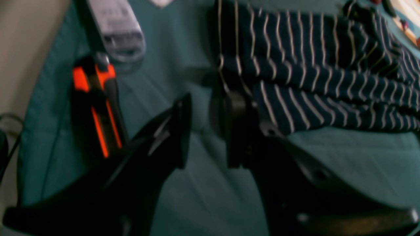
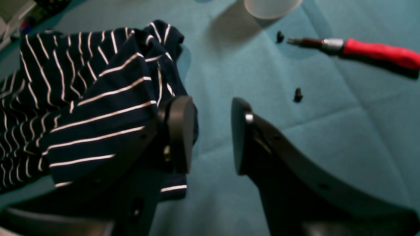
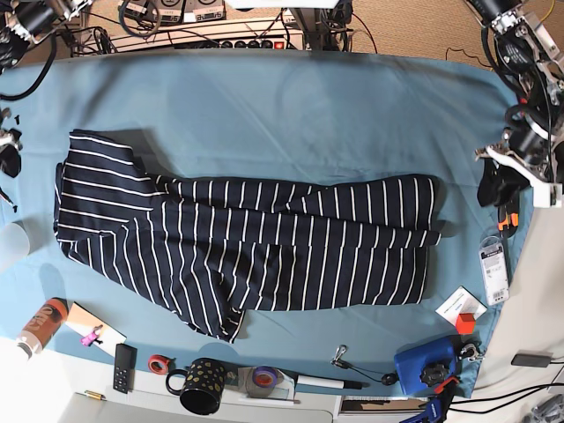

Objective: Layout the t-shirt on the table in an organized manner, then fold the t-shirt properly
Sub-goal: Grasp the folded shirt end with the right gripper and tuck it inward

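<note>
The dark navy t-shirt (image 3: 247,238) with thin white stripes lies spread lengthwise across the teal table (image 3: 291,115), with folds and a bunched sleeve at its left end. My left gripper (image 1: 205,111) stands open at the shirt's right edge. Only teal cloth shows between its fingers, and the striped t-shirt (image 1: 321,75) lies just past one fingertip. My right gripper (image 2: 208,131) is open too, with bare table cloth in the gap. The crumpled t-shirt (image 2: 92,98) lies on the table below, beyond one finger. In the base view both grippers sit at the table's side edges.
A red-handled screwdriver (image 2: 377,52), two small black screws (image 2: 298,95) and a translucent cup (image 2: 269,6) lie near the right gripper. An orange-black cutter (image 1: 98,108) and a clear packet (image 1: 118,29) lie by the left gripper. A mug (image 3: 201,385) and a blue object (image 3: 423,366) stand along the front edge.
</note>
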